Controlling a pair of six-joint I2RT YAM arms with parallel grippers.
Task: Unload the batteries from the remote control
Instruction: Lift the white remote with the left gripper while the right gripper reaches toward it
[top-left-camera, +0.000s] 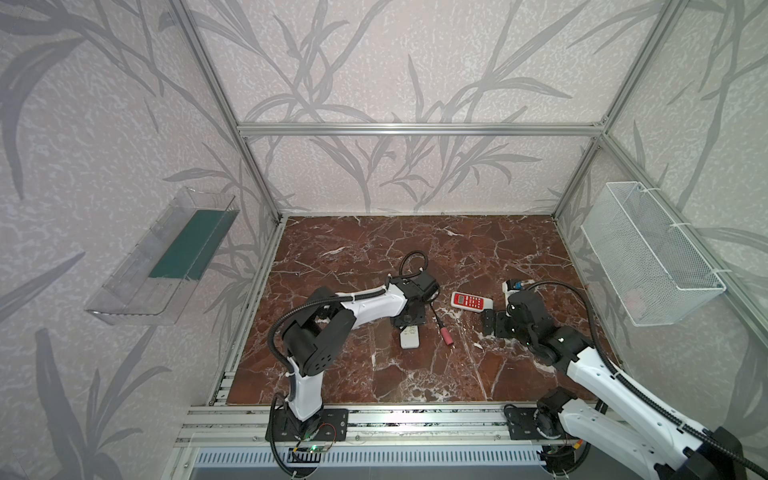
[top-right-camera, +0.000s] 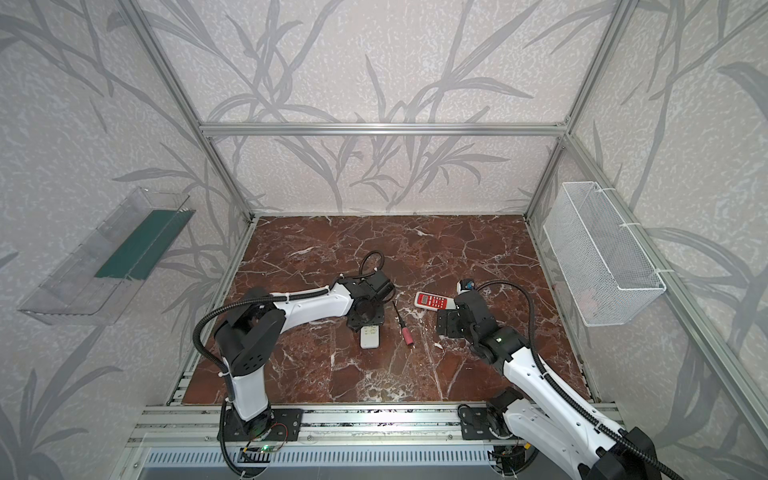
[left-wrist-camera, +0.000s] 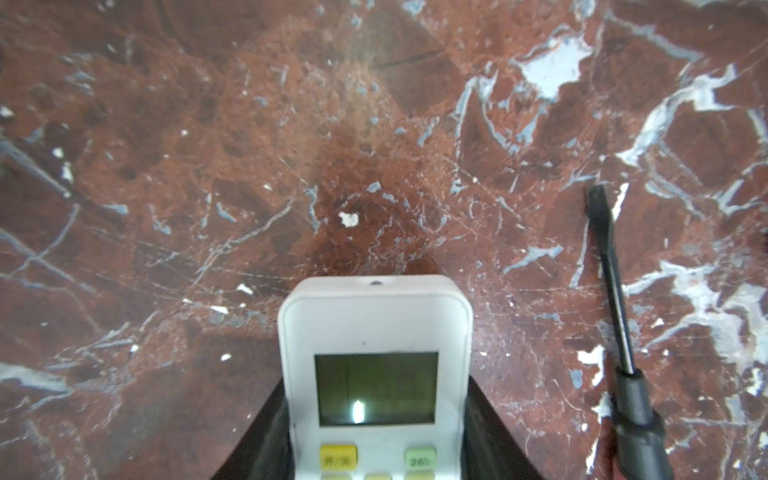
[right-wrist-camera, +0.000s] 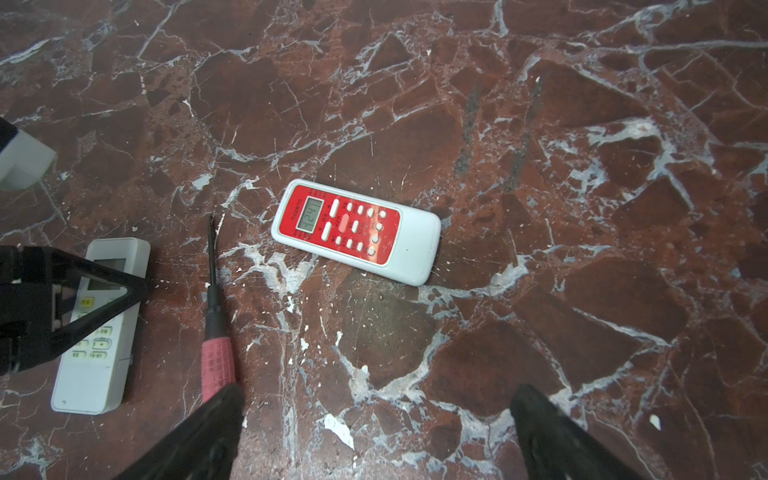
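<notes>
**Grip to be seated before any flip**

The left pincer (left-wrist-camera: 377, 376) is seen closed on the white remote (left-wrist-camera: 374, 316), with one finger against each long side, level with the display. That remote lies face up on the table (right-wrist-camera: 582, 124), buttons showing. The right pincer (right-wrist-camera: 378, 392) is held wide open with nothing in it, above bare table near the red-faced remote (right-wrist-camera: 355, 230) (also face up). No batteries are in view. They are judged to be inside the remotes, behind covers on the undersides, which cannot be seen.

The step in hand is judged to be securing the white remote so it can be turned over. The grip is best set square on the side walls, not on the buttons. Smooth plastic is likely to slip if pinched near an edge. A lift clear of the table is advised before any rotation. The screwdriver (right-wrist-camera: 216, 328) lies just beside the white remote, so any swing should be directed away from it.
</notes>
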